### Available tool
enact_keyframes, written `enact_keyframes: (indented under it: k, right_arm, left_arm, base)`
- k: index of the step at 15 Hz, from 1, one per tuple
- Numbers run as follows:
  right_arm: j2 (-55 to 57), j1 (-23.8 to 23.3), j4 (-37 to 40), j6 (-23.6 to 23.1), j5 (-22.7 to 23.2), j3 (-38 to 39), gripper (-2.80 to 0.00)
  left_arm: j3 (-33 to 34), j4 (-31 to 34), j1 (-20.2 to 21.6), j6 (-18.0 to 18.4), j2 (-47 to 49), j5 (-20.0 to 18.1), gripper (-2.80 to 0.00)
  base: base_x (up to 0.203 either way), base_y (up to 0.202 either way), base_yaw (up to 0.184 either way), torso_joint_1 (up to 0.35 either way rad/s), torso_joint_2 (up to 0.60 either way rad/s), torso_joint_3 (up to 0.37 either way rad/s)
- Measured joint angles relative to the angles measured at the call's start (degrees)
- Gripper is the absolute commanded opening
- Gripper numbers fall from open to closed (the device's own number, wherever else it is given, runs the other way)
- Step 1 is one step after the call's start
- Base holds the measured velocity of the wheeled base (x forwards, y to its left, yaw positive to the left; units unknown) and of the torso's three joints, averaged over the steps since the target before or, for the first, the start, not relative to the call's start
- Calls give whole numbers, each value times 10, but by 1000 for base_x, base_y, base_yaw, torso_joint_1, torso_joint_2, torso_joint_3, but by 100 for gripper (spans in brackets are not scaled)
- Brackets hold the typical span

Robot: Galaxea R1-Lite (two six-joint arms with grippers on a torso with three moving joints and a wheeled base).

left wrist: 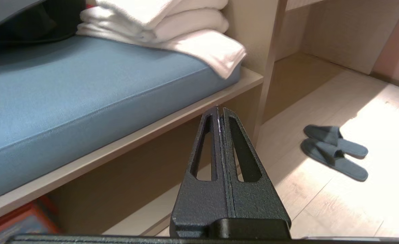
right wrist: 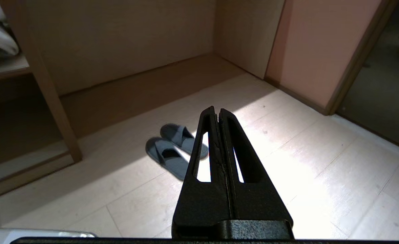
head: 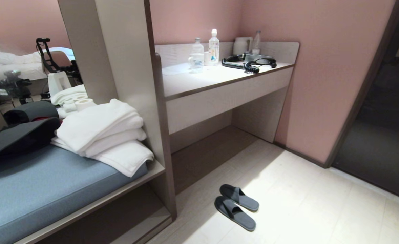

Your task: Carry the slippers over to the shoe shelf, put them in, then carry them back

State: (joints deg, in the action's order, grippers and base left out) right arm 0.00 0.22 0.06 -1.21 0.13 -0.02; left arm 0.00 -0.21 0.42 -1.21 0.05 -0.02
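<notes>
The slippers [head: 235, 212], a dark grey flat pair, lie side by side on the pale floor, in front of the upright panel [head: 165, 162]. They also show in the left wrist view [left wrist: 333, 161] and the right wrist view [right wrist: 167, 157]. The low taupe opening with a pale base board [head: 145, 225] under the cushioned bench looks like the shoe shelf [right wrist: 23, 169]. My left gripper [left wrist: 219, 109] is shut and empty, up in the air before the bench edge. My right gripper [right wrist: 216, 109] is shut and empty too, above the floor to the right of the slippers. Neither arm shows in the head view.
A blue-cushioned bench [head: 50, 189] carries folded white towels [head: 101, 135] and dark clothing [head: 20, 135]. A taupe desk [head: 219, 81] holds bottles [head: 213, 47] and a black hair dryer [head: 253, 64]. A pink wall [head: 321, 84] and a dark doorway [head: 382, 135] stand at the right.
</notes>
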Motion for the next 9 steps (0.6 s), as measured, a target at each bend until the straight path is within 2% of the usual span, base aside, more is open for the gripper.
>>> enact_keyframes:
  k: [9]
  right_arm:
    - [0,0,0,0,0,0,-280]
  left_arm:
    - [0,0,0,0,0,0,-280]
  base:
    - [2,-9,177,2,4,5]
